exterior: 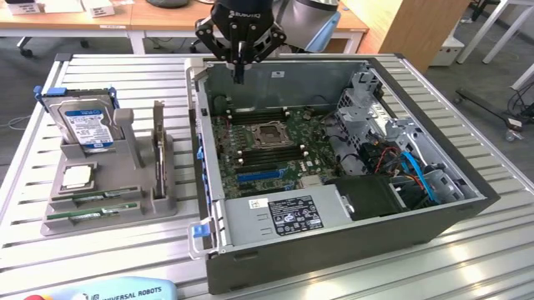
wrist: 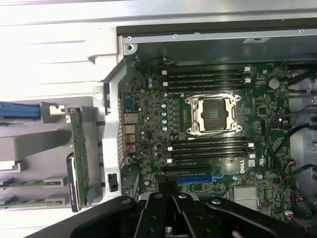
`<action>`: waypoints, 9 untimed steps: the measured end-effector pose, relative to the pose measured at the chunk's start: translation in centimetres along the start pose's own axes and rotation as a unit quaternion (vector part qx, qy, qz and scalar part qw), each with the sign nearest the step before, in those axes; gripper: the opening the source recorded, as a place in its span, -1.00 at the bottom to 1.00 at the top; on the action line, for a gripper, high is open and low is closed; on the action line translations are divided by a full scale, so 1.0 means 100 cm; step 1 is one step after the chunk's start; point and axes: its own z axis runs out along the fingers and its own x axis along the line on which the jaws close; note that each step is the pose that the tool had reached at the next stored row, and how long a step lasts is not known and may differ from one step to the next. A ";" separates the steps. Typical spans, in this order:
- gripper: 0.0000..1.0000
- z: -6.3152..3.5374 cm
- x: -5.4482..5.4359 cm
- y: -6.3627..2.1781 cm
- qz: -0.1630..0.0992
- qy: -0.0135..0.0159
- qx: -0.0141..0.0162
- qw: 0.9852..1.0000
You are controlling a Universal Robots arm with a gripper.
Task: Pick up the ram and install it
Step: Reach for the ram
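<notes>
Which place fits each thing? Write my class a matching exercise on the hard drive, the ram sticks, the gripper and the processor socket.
Things
1. hard drive
2. ram sticks
3. gripper
4. processor socket

Places
A. in the middle of the motherboard
B. lying flat in the slots at the near end of the grey holder
C. standing upright at the far end of the grey holder
D. over the far end of the open case, shut and holding nothing

Pairs: 1-C, 2-B, 3-D, 4-A
</notes>
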 end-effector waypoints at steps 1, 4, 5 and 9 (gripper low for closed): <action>-0.80 0.0000 0.002 -0.0002 0.000 0.000 0.000 1.000; -0.80 0.0000 0.010 -0.0008 0.000 0.000 0.000 1.000; -0.80 0.0000 0.013 -0.0010 0.000 0.000 0.000 1.000; -0.80 0.0001 0.023 -0.0018 0.000 0.000 0.000 1.000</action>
